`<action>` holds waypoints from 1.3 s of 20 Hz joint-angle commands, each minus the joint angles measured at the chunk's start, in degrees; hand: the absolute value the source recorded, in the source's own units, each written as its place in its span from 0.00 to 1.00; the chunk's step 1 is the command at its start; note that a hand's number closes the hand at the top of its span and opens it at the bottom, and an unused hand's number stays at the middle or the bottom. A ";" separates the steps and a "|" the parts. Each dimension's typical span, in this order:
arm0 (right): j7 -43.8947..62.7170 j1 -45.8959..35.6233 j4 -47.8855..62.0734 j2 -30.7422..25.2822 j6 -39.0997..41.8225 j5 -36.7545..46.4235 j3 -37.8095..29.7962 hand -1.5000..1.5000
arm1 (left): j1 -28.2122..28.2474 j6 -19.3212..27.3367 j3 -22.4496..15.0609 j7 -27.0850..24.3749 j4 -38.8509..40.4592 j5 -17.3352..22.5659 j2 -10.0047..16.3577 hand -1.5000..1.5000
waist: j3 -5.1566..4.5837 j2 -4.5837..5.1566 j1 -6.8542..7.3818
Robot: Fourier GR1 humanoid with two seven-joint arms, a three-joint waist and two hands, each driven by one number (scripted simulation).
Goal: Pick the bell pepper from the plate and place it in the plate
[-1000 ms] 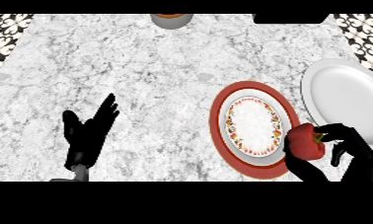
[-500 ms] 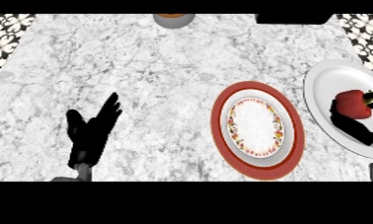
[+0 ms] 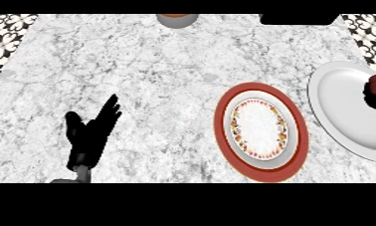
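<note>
The marble counter (image 3: 147, 70), white veined with grey, fills the view, and the left hand (image 3: 89, 135) shows above it low on the left side. That hand is black, spread wide with its fingers straight and pointing up and slightly right, and it holds nothing. A grey forearm stub shows just beneath it at the lower edge.

Far to the right of the left hand, cut off by the view's right edge, lies a plain white plate (image 3: 334, 105). Between that plate and the left hand, just beside the white plate but apart from it, sits a red-rimmed plate (image 3: 224, 120). Its white centre is ringed by a band of small flowers, and nothing lies on it.

Well above the left hand, at the far edge of the counter, stands a grey bowl (image 3: 176, 20) with something brownish inside, only partly in view. A flat black object (image 3: 297, 18) lies further right along the same edge.

The bell pepper (image 3: 372, 80) shows as a dark red sliver over the white plate at the very right edge. Just under it is a black patch, the right hand (image 3: 368, 96). Too little of it shows to tell how it is set, or whether it touches the pepper.
</note>
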 commanded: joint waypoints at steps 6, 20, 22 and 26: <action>-1.45 -10.62 27.89 -5.21 17.35 1.87 2.12 0.00 | -0.69 -0.03 -1.33 -1.15 1.29 -1.05 -1.50 0.50 | 0.15 0.82 2.33; -27.01 -18.57 42.68 -4.98 28.83 -12.63 -15.57 0.00 | -2.89 -1.61 1.84 -0.76 3.20 0.48 0.02 0.50 | 0.14 0.56 0.76; -26.97 -18.64 45.36 -7.94 31.87 -12.88 -16.38 0.00 | -0.14 -0.75 0.33 -2.74 2.65 -1.30 -0.88 0.50 | 0.08 0.40 0.58; -30.93 -11.14 46.15 -11.14 46.88 -15.76 -18.22 0.00 | 0.58 1.07 -0.46 0.51 0.16 -1.48 -2.27 0.50 | 0.06 -0.01 -0.56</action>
